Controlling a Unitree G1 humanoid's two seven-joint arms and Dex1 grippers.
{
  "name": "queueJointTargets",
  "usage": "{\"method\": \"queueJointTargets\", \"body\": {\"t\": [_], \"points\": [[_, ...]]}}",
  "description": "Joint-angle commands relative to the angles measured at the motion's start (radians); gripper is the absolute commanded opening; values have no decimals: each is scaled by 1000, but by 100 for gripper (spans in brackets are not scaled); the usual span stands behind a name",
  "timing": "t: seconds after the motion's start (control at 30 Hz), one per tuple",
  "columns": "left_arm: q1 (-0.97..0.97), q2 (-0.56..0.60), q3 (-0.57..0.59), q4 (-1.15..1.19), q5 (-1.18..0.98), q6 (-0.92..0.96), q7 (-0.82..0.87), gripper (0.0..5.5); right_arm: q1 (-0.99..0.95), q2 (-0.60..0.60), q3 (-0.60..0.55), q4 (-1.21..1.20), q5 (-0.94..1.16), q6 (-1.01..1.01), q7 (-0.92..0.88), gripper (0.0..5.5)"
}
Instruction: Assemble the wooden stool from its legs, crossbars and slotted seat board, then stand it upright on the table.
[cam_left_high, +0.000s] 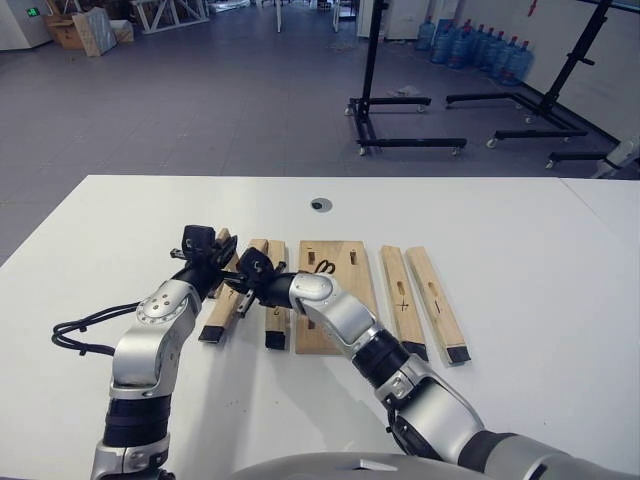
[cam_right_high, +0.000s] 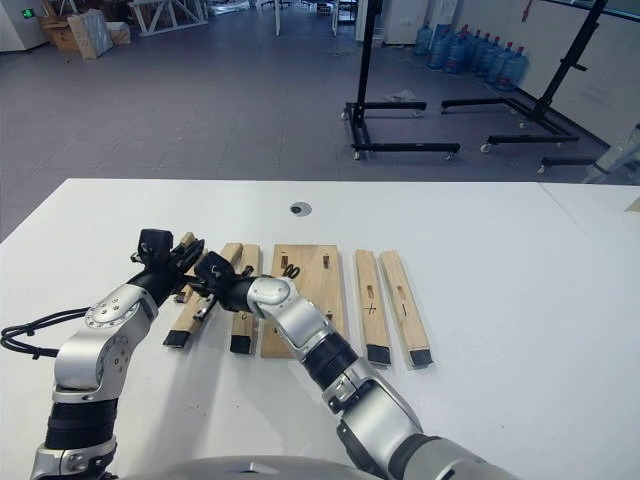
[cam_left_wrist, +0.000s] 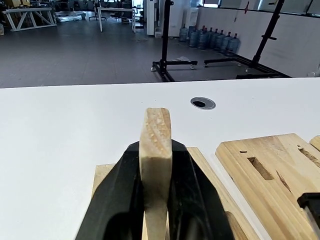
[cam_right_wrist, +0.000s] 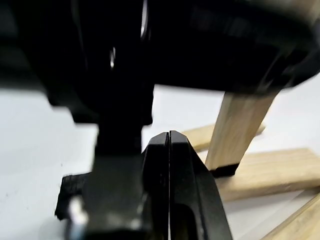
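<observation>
We see the left hand (cam_left_wrist: 156, 156) clamped narrow on a separate wooden piece, held up beside the leftmost leg (cam_left_wrist: 155, 125) and turned on its edge between the black fingers (cam_left_wrist: 120, 190). The leg's black-capped foot points toward the near side of the table (cam_left_high: 520, 230). The right hand (cam_left_high: 248, 268) sits just right of the left one, above the second leg (cam_left_high: 275, 322), with its fingers pressed flat together and nothing between them (the right wrist view shows the pads meeting). The slotted seat board (cam_left_high: 340, 250) lies flat just right of that, partly under the right forearm. Two more legs (cam_left_high: 398, 300) lie side by side to its right, feet toward us. All the parts sit mid-table, well apart from every edge, with open white surface left, right and near. A round cable hole (cam_left_high: 320, 204) lies beyond the seat board, and a black cable (cam_left_high: 75, 335) loops beside the left arm. Hand-drawn marks show on the wood: a cross on one right leg and a short stroke on the other.
</observation>
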Motion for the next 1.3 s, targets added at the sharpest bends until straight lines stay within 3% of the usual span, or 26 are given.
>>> {"method": "queueJointTargets", "body": {"t": [0.03, 0.13, 0.23, 0.67, 0.83, 1.03, 1.3], "points": [[-6, -47, 35, -82, -48, 111, 62, 38, -94, 138, -11, -65, 29, 37, -5, 0], [-28, -87, 71, -135, -111, 203, 101, 38, -65, 116, 15, -28, 3, -13, -14, 0], [-38, -47, 37, -132, -88, 193, 85, 38, -24, 59, 22, -17, -19, -68, -9, 0], [-54, -18, 26, -87, -65, 133, 69, 38, 188, -212, 25, -342, -43, -78, 137, 0], [-63, -22, 27, -77, -66, 126, 71, 38, 219, -188, 107, -321, -133, -224, 87, 0], [-67, -26, 24, -88, -73, 133, 74, 38, 117, -104, 150, -75, -306, -328, -73, 0], [-58, -37, 10, -113, -74, 143, 82, 38, 23, -12, 182, 153, -422, -396, -150, 0]]}}
